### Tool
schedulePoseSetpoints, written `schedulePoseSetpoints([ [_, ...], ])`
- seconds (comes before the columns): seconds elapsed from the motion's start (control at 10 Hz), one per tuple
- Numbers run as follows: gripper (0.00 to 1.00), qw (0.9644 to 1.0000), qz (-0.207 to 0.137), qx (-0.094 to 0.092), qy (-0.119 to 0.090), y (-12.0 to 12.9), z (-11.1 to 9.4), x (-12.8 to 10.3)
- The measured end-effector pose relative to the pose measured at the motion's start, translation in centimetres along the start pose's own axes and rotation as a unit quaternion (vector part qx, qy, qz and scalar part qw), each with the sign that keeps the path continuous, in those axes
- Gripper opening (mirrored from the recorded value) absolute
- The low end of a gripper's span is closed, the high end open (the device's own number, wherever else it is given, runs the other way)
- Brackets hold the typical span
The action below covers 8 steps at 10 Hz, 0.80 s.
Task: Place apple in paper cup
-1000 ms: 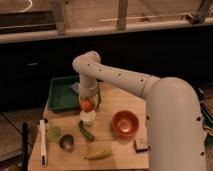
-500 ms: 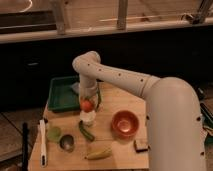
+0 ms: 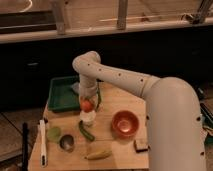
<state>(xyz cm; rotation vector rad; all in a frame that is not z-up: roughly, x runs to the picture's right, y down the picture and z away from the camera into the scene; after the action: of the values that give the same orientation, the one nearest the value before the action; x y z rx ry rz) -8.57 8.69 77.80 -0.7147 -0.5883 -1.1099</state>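
The apple is a small red-orange fruit held at the tip of my gripper, near the middle of the wooden table. The white paper cup stands right beneath it; the apple sits at or just above the cup's mouth, and I cannot tell if they touch. My white arm reaches in from the right, bends over the table and points down at the cup. The gripper's lower part is hidden behind the apple.
An orange-red bowl stands to the right of the cup. A green tray is at the back left. A green pepper, a pale green round object, a grey round object, a yellow item, a white utensil and a brown block lie on the table.
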Motion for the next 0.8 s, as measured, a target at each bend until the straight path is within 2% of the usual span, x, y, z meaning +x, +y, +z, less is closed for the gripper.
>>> schedulePoseSetpoints([
  [0.8,0.38,1.0,0.003,0.0,-0.001,0.03,-0.02,-0.02],
])
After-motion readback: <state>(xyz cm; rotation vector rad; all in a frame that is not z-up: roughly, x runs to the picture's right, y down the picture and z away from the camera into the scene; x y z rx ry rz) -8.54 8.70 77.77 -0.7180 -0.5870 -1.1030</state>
